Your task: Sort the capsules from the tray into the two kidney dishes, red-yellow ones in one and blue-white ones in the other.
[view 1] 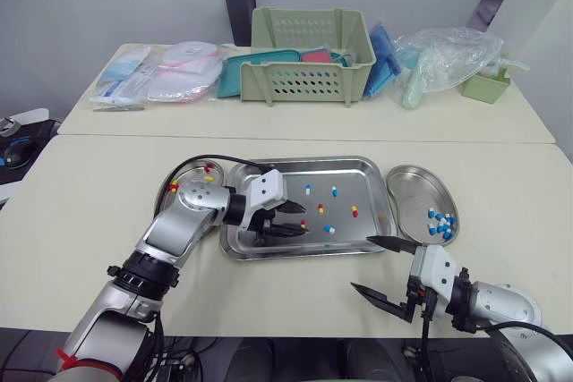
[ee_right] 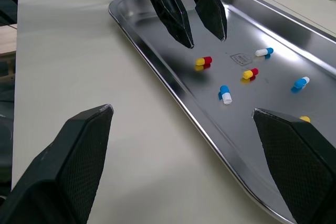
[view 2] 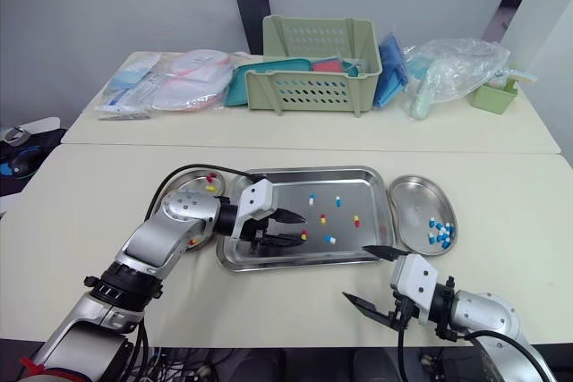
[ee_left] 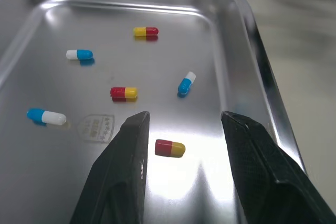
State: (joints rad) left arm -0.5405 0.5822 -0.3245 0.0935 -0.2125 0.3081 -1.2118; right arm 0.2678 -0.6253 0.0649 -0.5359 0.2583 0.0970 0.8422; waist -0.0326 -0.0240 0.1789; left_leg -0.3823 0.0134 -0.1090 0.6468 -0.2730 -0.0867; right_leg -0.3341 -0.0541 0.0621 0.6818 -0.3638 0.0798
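Straddling red-yellow capsule [ee_left: 169, 148] — left claw [ee_left: 185, 116] agape

**Arms and hands of the humanoid**

Left arm [view 1: 183, 219]: rounded silver-grey metal shells, black ribbed joint rings [view 1: 143, 273], a looping black cable [view 1: 208, 157], a red band [view 1: 64, 360]. Left hand [view 1: 301, 223] and right hand [view 1: 362, 263]: white boxy wrist block, two black textured tapering fingers.

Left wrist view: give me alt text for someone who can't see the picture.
The left gripper, fingers open, is poised over a steel tray with a red-yellow capsule lying between its fingers. Five other capsules lie loose on the tray beyond it, two red-yellow and three blue-white.
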